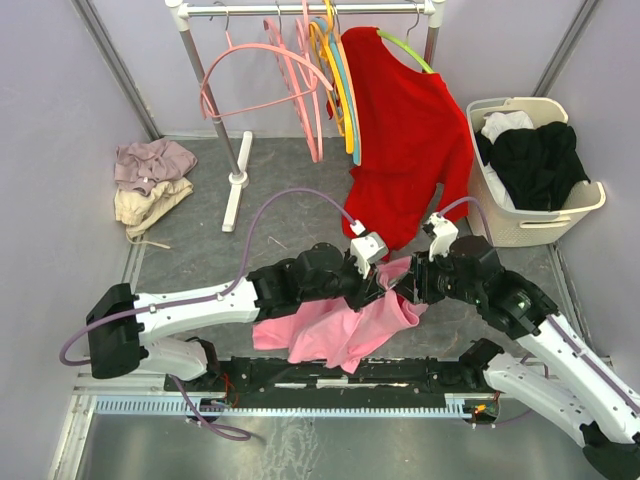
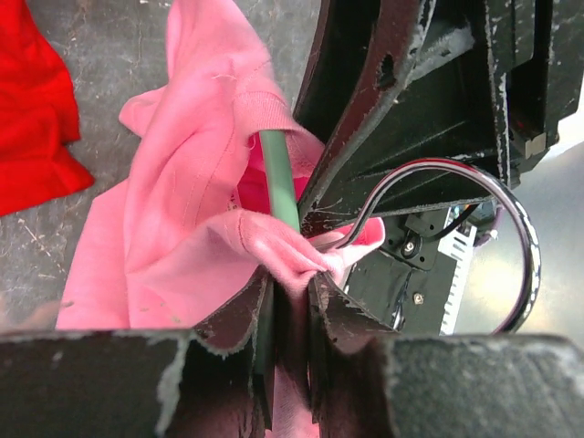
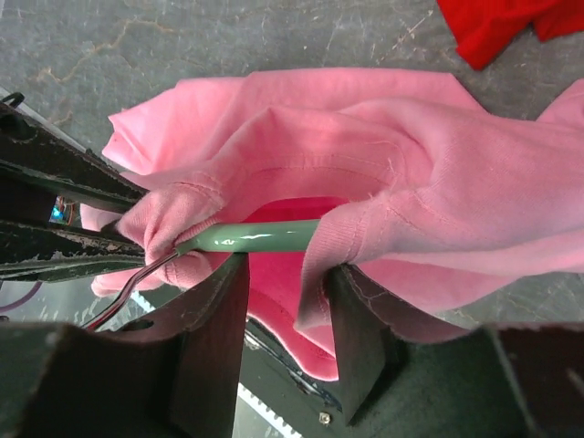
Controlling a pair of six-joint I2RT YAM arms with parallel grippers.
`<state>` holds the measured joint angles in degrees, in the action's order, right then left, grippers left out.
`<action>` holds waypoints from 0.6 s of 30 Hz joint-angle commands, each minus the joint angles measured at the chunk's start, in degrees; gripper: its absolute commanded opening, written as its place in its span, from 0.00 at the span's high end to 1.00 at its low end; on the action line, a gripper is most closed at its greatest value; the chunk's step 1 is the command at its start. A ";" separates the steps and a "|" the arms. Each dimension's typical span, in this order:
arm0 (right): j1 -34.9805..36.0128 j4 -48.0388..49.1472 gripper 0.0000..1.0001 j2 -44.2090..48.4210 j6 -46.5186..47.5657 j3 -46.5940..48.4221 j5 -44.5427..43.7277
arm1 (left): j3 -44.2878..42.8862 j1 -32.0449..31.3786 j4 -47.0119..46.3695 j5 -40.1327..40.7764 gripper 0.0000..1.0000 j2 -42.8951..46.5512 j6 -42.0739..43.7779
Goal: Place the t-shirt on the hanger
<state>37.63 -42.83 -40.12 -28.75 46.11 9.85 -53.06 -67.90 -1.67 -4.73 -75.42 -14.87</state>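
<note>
Nearest the arm bases, the t-shirt (image 1: 330, 335) hangs and slumps in a bunched pink heap onto the surface (image 1: 290, 215), with both arms meeting just above it. The left gripper (image 2: 294, 290) has its jaws pressed together on the neck of the hanger (image 3: 260, 236), just below the metal hook (image 2: 525, 246), with a fold of pink fabric caught in the same pinch. The right gripper (image 3: 285, 274) faces it from close by. Its jaws stand spread on either side of the ribbed collar, which hangs loose between them, and they clamp nothing that I can see. One pale green arm of the hanger runs from the pinch into the neck opening, while the hook stays outside the cloth, so the threading looks well begun. The hanger's other arm is hidden under fabric, and I cannot tell whether it is inside too. As I judge it, what remains is to seat both shoulders over the hanger and let the body of the shirt drop straight. Farther back, a red shirt (image 1: 405, 130) hangs from the rack (image 1: 300, 9) beside several pink hangers (image 1: 307, 110). A basket (image 1: 545, 222) of dark and white clothes stands at the right, and a small pile of clothes (image 1: 150, 180) lies at the far left.
</note>
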 commanded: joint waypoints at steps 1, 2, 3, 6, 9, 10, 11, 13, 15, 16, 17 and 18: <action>0.51 7.62 0.52 2.25 0.98 -1.03 -0.49 | -0.33 0.88 -9.07 -1.33 0.97 0.10 -3.83; 0.44 8.68 0.52 2.99 0.79 -1.43 -0.27 | -0.08 1.06 -9.36 -1.40 0.97 0.03 -4.27; 0.50 9.33 0.51 3.74 0.78 -1.77 -0.12 | 0.16 1.32 -9.57 -1.60 0.97 -0.11 -4.67; 0.44 10.85 0.50 6.27 0.91 -2.64 -0.03 | 0.42 1.98 -9.62 -1.74 0.97 -0.32 -5.65; 0.45 12.10 0.49 8.64 1.21 -3.32 0.50 | 0.85 2.90 -9.90 -2.43 0.97 -0.34 -6.66; 0.45 12.75 0.49 9.32 1.22 -3.50 0.73 | 0.99 3.06 -10.00 -2.51 0.97 -0.34 -6.86; 0.43 13.14 0.48 9.81 1.27 -3.63 0.78 | 0.96 3.24 -10.16 -2.70 0.97 -0.30 -6.99; 0.43 13.88 0.47 9.87 1.53 -3.80 0.98 | 0.96 3.38 -10.50 -3.06 0.97 -0.33 -7.29; 0.47 14.84 0.47 9.02 1.62 -3.88 1.73 | 0.90 3.47 -10.70 -3.53 0.97 -0.50 -7.57; 0.52 15.51 0.47 8.70 1.60 -3.98 2.34 | 0.82 3.52 -10.67 -3.64 0.97 -0.63 -7.66; 0.52 16.17 0.47 8.52 1.53 -4.07 3.06 | 0.84 3.55 -10.79 -3.75 0.97 -0.67 -7.71; 0.54 16.80 0.47 8.46 1.44 -4.16 3.59 | 0.79 3.61 -10.81 -3.77 0.97 -0.67 -7.78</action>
<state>37.76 -32.67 -31.00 -28.01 42.22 10.28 -51.40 -64.75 -5.78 -7.25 -76.14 -20.05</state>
